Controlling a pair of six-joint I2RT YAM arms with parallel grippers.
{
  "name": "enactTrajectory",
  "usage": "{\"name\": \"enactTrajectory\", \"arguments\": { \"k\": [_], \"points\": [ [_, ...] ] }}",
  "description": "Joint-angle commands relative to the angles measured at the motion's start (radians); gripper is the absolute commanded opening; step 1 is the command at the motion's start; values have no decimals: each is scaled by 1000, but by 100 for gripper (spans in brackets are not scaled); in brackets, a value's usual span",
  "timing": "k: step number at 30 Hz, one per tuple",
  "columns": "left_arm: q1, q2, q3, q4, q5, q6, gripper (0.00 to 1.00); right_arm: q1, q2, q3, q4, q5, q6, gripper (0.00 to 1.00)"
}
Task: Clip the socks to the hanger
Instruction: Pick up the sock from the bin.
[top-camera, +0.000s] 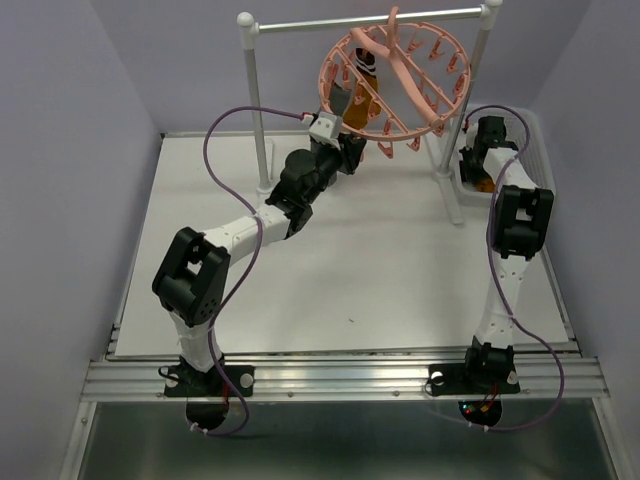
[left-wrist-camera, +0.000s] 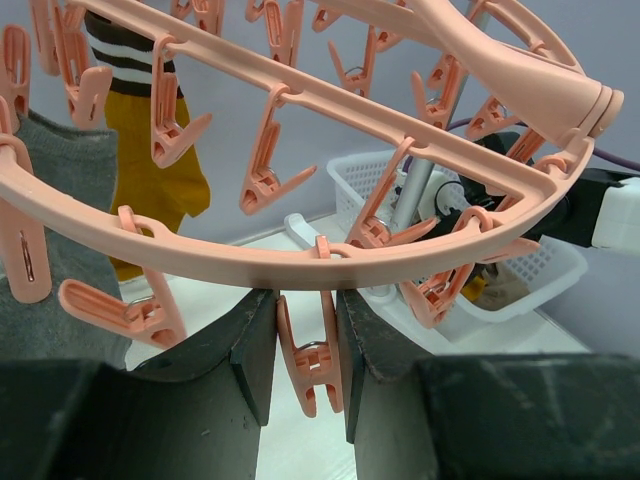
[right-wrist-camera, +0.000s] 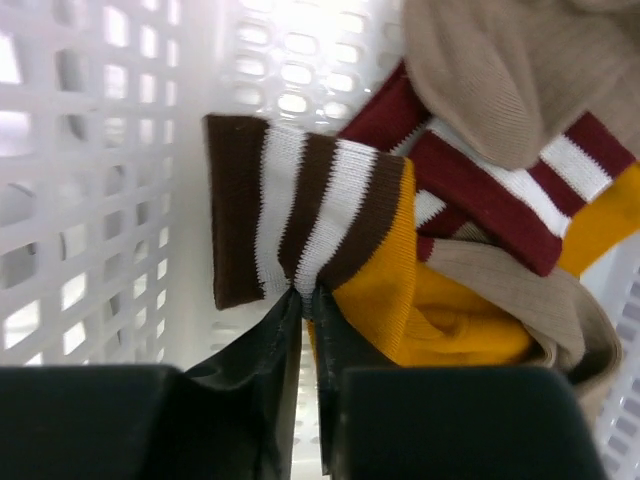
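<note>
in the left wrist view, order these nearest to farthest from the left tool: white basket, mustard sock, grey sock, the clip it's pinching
1. clip, pinched in the left tool, bottom centre
2. grey sock, hanging at the left edge
3. mustard sock, upper left, behind the grey one
4. white basket, right side, beyond the hanger

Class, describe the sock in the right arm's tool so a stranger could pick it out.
Look in the white mesh basket at the table's far right. The right tool pinches a mustard sock there by its cuff. Only this cuff is brown with white stripes; beside it lie beige socks and a maroon-striped sock.
</note>
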Motion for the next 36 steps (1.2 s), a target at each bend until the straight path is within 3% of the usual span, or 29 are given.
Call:
{"name": "enactTrajectory", "arguments": {
  "k": [1, 6, 13, 21, 25, 36],
  "points": [
    [0, -3, 52, 31, -10, 13, 0, -3, 4, 31, -5, 25, 47, 11],
    [0, -1, 49, 37, -7, -6, 0, -3, -88, -11, 38, 57, 111, 1],
    [0, -7, 43, 46, -29, -26, 0, -3, -283, -119, 132, 99, 240, 1],
    [-1, -7, 49, 56, -29, -46, 0, -12, -496, -267, 202, 117, 273, 1],
    [-1, -1, 58, 57, -29, -58, 0, -12, -559, -258, 217, 114, 286, 1],
    [0, 4, 81, 53, -30, -101, 0, -31, -826, -379, 240, -171, 380, 1]
  ]
}}
